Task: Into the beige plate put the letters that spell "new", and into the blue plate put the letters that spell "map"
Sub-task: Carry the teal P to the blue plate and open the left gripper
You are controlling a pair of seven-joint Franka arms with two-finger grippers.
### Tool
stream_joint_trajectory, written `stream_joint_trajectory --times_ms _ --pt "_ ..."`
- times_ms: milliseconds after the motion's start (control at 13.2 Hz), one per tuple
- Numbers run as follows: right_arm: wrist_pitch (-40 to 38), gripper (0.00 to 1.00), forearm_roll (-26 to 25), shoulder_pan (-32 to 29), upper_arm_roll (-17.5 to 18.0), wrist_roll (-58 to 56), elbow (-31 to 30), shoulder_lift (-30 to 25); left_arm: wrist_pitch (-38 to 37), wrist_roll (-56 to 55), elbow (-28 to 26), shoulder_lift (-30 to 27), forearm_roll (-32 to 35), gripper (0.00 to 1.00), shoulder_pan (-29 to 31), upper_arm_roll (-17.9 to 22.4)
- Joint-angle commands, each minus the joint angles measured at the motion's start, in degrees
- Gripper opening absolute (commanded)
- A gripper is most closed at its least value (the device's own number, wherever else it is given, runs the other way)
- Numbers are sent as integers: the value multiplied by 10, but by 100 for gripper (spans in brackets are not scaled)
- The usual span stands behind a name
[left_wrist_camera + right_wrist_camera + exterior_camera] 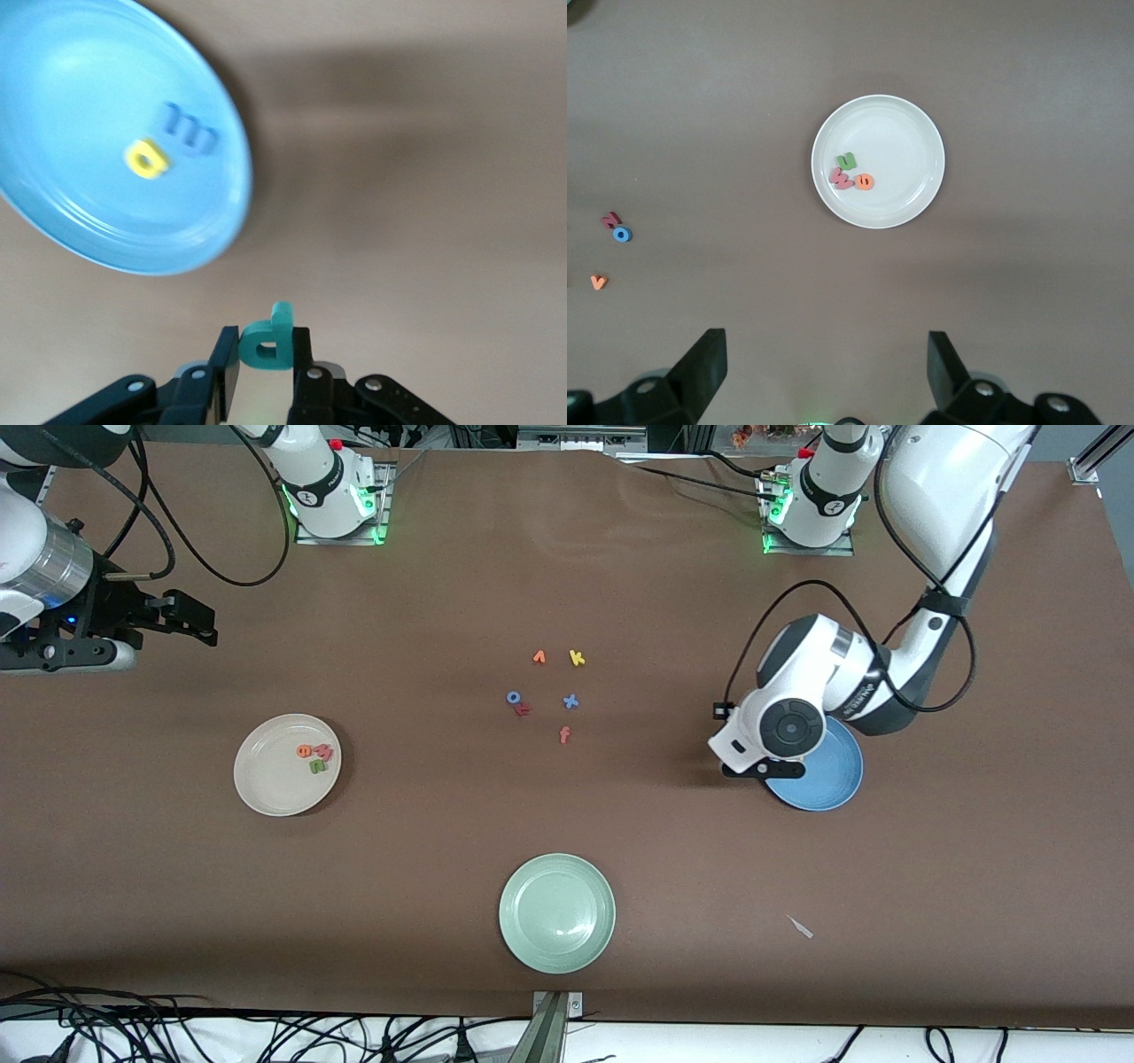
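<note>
My left gripper (266, 335) is shut on the teal "p" (261, 349), which hangs over bare table just beside the blue plate (80, 71). In that plate lie the yellow "a" (144, 160) and the periwinkle "m" (191, 135). In the front view the left gripper (762, 769) covers the blue plate's (833, 779) rim toward the right arm's end. The beige plate (270, 784) holds the orange "e" (304, 751), pink "w" (323, 753) and green "n" (316, 766). My right gripper (199, 624) waits open and empty, high over the table.
Spare letters lie mid-table: an orange one (539, 657), yellow "k" (577, 658), blue "o" (513, 698) touching a red letter (524, 709), blue "x" (570, 701), red "f" (564, 734). A pale green plate (556, 948) sits nearest the front camera. A white scrap (800, 926) lies nearby.
</note>
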Motion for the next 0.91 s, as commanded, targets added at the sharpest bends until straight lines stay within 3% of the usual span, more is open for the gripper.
stream_joint_trajectory --times_ms 0,304,532,836 --pt "4 100 -4 -3 2 -2 -5 -4 30 50 -33 -20 41 0 36 -5" --pt "2 100 -4 -3 2 -2 -5 -4 172 81 -104 -15 77 0 86 -5" --pt "5 100 -4 -3 2 -2 -5 -4 284 97 -152 4 150 0 123 -5" --pt "6 100 -4 -3 2 0 -5 -4 288 160 -156 3 174 0 132 -5"
